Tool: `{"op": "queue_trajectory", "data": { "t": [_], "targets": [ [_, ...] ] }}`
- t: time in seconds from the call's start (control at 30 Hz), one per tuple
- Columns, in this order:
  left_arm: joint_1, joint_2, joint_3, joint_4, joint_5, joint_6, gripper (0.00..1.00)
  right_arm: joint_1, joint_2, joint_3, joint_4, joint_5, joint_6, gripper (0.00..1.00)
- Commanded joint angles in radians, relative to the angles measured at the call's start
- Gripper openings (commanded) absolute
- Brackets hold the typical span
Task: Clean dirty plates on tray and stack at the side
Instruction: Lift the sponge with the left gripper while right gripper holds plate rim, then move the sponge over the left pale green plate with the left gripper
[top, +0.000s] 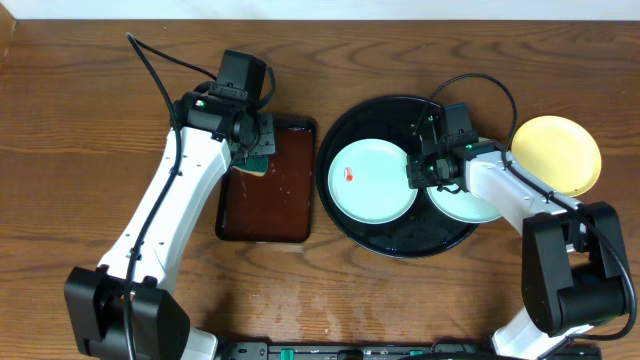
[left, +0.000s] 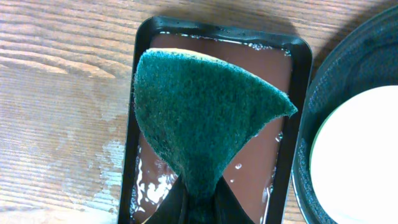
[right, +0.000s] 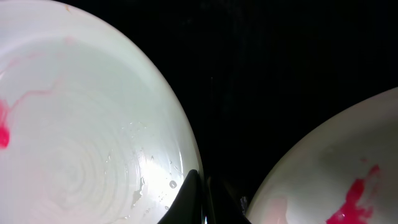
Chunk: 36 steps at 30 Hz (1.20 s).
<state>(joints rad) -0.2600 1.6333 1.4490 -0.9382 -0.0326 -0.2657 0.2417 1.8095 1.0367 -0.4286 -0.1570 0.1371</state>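
Observation:
A pale mint plate (top: 372, 180) with a small red smear lies in the left half of the black tray (top: 395, 108). My right gripper (top: 418, 172) is shut on that plate's right rim; the right wrist view has the wet plate (right: 81, 124) pinched at the edge between the closed fingers of the right gripper (right: 204, 193). A second mint-white plate (top: 465, 207), red-smeared (right: 336, 168), lies in the tray partly under the right arm. The pale yellow plate (top: 557, 153) rests on the table right of the tray. My left gripper (top: 255, 155) is shut on a green sponge (left: 199, 106).
A dark-brown rectangular tray (top: 290, 200) holding a film of water sits left of the black tray, directly below the sponge. Its black rim (left: 217, 28) nearly touches the round tray's rim (left: 348, 56). Bare wooden table surrounds both.

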Motion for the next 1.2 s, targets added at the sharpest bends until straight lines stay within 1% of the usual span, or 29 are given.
{"op": "queue_trajectory", "data": {
  "t": [0.0, 0.2, 0.37, 0.47, 0.57, 0.67, 0.83, 1.0, 1.17],
  "targets": [
    [-0.018, 0.013, 0.028, -0.001, 0.005, -0.009, 0.07, 0.009, 0.003, -0.006, 0.002, -0.005, -0.012, 0.02],
    [-0.103, 0.013, 0.027, 0.035, 0.006, -0.018, 0.07, 0.009, 0.003, -0.006, 0.002, -0.005, -0.012, 0.02],
    [-0.192, 0.013, 0.011, 0.098, 0.006, -0.104, 0.07, 0.009, 0.003, -0.006, 0.002, -0.005, -0.012, 0.01],
    [-0.245, 0.013, -0.026, 0.184, 0.006, -0.168, 0.07, 0.009, 0.003, -0.006, 0.002, -0.005, -0.012, 0.01],
    [-0.292, 0.017, -0.06, 0.266, 0.006, -0.205, 0.07, 0.009, 0.003, -0.006, 0.002, -0.005, -0.012, 0.01],
    [-0.343, 0.051, -0.068, 0.333, 0.005, -0.211, 0.07, 0.009, 0.003, -0.006, 0.002, -0.005, -0.012, 0.01],
    [-0.381, 0.135, -0.068, 0.38, 0.005, -0.211, 0.08, 0.009, 0.003, -0.006, 0.002, -0.005, -0.012, 0.01],
    [-0.391, 0.221, -0.068, 0.412, 0.002, -0.21, 0.08, 0.009, 0.003, -0.006, 0.002, -0.005, -0.012, 0.01],
    [-0.389, 0.259, -0.068, 0.444, -0.013, -0.188, 0.07, 0.009, 0.003, -0.006, 0.001, -0.005, -0.012, 0.01]
  ]
}}
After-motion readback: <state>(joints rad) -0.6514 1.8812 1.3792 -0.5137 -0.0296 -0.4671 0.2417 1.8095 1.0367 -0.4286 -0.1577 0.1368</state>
